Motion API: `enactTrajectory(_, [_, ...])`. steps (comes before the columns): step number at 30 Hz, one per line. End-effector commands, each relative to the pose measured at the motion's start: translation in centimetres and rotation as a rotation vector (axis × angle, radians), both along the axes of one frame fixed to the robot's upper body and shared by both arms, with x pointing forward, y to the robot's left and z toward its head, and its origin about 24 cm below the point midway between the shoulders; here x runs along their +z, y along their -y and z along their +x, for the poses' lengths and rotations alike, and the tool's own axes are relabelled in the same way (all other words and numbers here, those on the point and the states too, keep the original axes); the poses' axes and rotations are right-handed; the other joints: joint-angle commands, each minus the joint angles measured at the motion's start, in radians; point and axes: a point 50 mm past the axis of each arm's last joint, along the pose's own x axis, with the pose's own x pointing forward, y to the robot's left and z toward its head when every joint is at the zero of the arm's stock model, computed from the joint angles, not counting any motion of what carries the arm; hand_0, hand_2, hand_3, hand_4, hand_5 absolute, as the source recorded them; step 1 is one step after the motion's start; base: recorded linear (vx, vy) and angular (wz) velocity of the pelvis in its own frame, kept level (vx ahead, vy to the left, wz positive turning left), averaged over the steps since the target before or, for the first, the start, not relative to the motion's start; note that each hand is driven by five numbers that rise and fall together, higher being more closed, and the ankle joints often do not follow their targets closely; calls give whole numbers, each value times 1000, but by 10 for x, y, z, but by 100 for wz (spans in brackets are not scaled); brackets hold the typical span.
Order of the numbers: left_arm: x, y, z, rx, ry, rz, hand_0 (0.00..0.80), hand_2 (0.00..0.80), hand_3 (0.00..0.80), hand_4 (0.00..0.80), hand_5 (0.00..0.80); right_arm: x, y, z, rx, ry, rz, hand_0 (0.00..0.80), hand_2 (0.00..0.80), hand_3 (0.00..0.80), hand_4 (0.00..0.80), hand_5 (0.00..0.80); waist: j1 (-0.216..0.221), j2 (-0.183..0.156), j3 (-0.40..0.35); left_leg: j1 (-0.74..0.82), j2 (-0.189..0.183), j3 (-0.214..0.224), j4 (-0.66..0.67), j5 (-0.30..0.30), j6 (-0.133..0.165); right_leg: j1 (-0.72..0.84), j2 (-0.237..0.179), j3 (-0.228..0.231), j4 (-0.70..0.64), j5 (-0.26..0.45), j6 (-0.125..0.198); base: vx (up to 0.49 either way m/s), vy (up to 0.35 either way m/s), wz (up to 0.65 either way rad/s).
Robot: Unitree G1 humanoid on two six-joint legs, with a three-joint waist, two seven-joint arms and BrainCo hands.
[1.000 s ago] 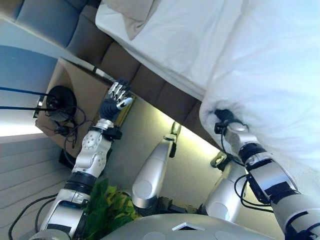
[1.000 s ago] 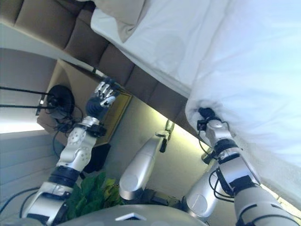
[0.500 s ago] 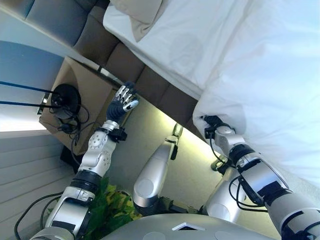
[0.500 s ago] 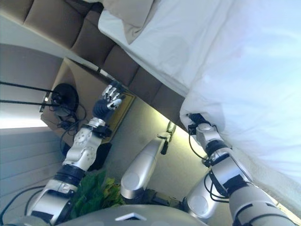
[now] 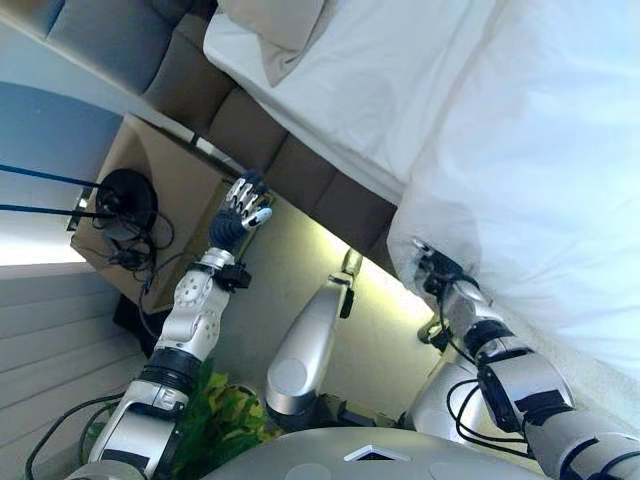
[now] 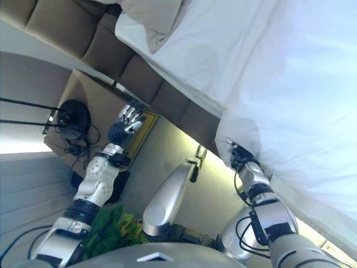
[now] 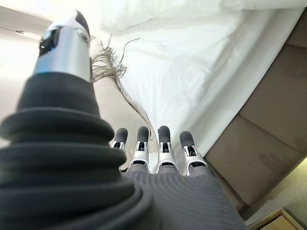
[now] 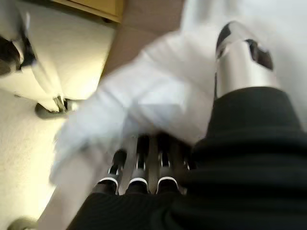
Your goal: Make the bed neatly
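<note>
The bed has a white duvet (image 5: pixel 540 150) bunched on the right, a bare white sheet (image 5: pixel 370 80) beside it and a beige pillow (image 5: pixel 285 25) at the head. My right hand (image 5: pixel 432 268) is at the duvet's lower corner, by the bed's side edge. In the right wrist view the duvet (image 8: pixel 144 96) lies between its thumb (image 8: pixel 240 52) and its fingers (image 8: pixel 139 163), not pinched. My left hand (image 5: pixel 243 200) is open and empty in the air beside the bed, its fingers (image 7: pixel 160 143) straight, pointing toward the pillow and the sheet's edge.
The bed's brown padded side (image 5: pixel 300 170) runs along the mattress, with a lit strip on the floor below it. A wooden nightstand (image 5: pixel 170 170) with a black lamp base (image 5: pixel 125 195) and cables stands by my left arm. A green plant (image 5: pixel 225 420) is low on the left.
My right hand has come out from under the duvet fold and sits lower in view, now open at the corner. My left hand has barely moved. The view has shifted slightly.
</note>
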Motion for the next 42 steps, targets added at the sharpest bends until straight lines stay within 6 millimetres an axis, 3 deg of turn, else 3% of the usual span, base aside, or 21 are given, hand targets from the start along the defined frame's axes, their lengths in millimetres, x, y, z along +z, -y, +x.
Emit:
enactTrajectory(1, [18,-21,2,79,105,41,0,0,0,0,0,6,45,-16,-140,56,17,0,0,0,0,0,-24,-23,17,-50,45,16,99,-78,-33,74,-14,77,-143,126,62,3,-7,-22])
enactTrajectory(9, [6,-34,-8,134,70,38,0,0,0,0,0,-16,78,-69,-338,25,129,0,0,0,0,0,-75,-41,6,-19,82,32,81,-79,-34,71,12,107,-158,129,61,7,6,-20])
enactTrajectory(10, [6,-34,-8,137,73,36,0,0,0,0,0,-18,81,-74,-366,24,134,0,0,0,0,0,-83,-42,8,-24,84,39,69,-50,-28,64,10,103,-170,154,52,-74,34,-25])
enactTrajectory(21, [7,-42,-10,230,105,60,0,0,0,0,0,-35,99,-128,-579,45,215,0,0,0,0,0,-163,-73,4,35,129,66,25,-47,-41,92,45,140,-222,162,62,12,-1,-19])
enactTrajectory(25, [11,-43,-6,262,127,86,0,0,0,0,0,-35,102,-141,-613,145,217,0,0,0,0,0,-191,-96,11,53,150,73,19,-49,-45,103,60,151,-226,160,62,26,-42,-15])
enactTrajectory(31, [22,-40,3,266,191,192,0,0,0,0,0,-27,103,-133,-622,221,180,0,0,0,0,0,-225,-128,21,50,175,85,17,-47,-48,91,84,169,-230,162,68,-2,-56,-18])
enactTrajectory(36, [41,-20,16,207,288,306,0,0,0,0,0,-10,131,-130,-779,229,132,0,0,0,0,0,-246,-126,33,46,181,98,14,-42,-52,81,87,174,-227,160,66,-1,-7,-9])
enactTrajectory(42, [52,0,27,163,328,331,0,0,0,0,0,-5,154,-156,-1025,264,157,0,0,0,0,0,-278,-130,46,33,179,113,22,-45,-53,64,88,189,-217,161,69,7,27,-5])
